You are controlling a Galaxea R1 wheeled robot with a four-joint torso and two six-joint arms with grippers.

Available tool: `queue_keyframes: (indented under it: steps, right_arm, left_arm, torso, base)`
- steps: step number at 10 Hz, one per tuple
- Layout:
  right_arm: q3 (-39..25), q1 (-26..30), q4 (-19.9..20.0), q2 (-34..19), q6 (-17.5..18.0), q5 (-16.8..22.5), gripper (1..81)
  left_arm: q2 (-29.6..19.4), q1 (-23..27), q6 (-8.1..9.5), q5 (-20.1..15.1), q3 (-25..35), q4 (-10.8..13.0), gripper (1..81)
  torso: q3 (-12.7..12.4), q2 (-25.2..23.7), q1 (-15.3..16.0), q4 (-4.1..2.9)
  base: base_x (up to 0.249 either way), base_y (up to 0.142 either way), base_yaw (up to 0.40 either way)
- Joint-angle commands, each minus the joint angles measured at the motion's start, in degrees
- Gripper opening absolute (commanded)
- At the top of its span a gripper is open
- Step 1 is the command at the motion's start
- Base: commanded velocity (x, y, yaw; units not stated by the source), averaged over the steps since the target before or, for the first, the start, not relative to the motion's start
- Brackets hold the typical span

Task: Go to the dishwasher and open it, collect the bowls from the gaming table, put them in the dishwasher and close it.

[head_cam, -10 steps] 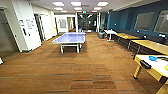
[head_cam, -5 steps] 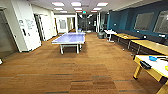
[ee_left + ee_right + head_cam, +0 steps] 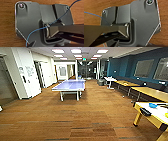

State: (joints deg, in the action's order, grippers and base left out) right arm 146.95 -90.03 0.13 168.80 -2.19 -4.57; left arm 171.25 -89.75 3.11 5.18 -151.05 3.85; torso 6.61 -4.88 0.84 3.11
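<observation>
- A white wall with a pale door point(image 3: 26, 74) and papers pinned on it stands at the far left of the head view; a darker opening lies just beside it at the picture's edge
- A brown wood-patterned carpet floor point(image 3: 82, 119) spreads across the whole room, banded in lighter and darker strips
- A blue table-tennis table on white legs point(image 3: 70, 85) stands left of centre, well back on the floor; a corridor with glass doors opens behind it under rows of square ceiling lights point(image 3: 76, 51)
- A dark teal wall with framed panels point(image 3: 140, 68) runs along the right; a row of long wooden tables point(image 3: 147, 92) stands against it, with a small white table point(image 3: 109, 79) farther back
- The gaming table with a glossy white top and yellow rim and legs point(image 3: 152, 115) sits at the right edge, near the camera, only partly in frame; a black flat object point(image 3: 145, 112) lies on its top
- The bright blue round plastic bowl point(image 3: 152, 105) rests on that white top toward its far side; a yellow-green shape point(image 3: 166, 114), likely the second bowl, lies at the very edge of the picture
- Both wrist views look down on the same brown floor past the robot's own dark plate; whether either gripper's fingers are apart or together I cannot tell
</observation>
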Motion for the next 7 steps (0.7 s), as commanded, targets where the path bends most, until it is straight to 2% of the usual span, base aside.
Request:
queue_keyframes:
  steps: [1, 2, 3, 7]
  right_arm:
    - [-0.27, 2.17, -0.66, -0.02, -0.27, 3.08, 81.1]
    - [-0.27, 2.17, -0.66, -0.02, -0.27, 3.08, 81.1]
    - [-0.27, 2.17, -0.66, -0.1, -0.27, 3.08, 81.1]
    - [-0.18, 2.26, -0.66, -0.02, -0.27, 3.08, 81.1]
  left_arm:
    - [-0.47, 1.98, -0.21, -2.9, 0.23, 0.63, 81.1]
    - [-0.56, 1.98, -0.3, -2.9, 0.23, 0.63, 81.1]
    - [-0.47, 1.9, -0.3, -2.9, 0.23, 0.63, 81.1]
    - [-0.21, 1.9, -0.47, -2.98, 0.23, 0.89, 81.1]
  torso:
    - [0.0, 0.0, 0.0, 0.0]
    - [0.0, 0.0, 0.0, 0.0]
    - [0.0, 0.0, -0.02, 0.0]
    - [0.0, 0.0, -0.04, 0.0]
  base:
    - [0.0, 0.0, 0.0]
    - [0.0, 0.0, 0.0]
    - [0.0, 0.0, -0.291]
    - [0.0, 0.0, -0.398]
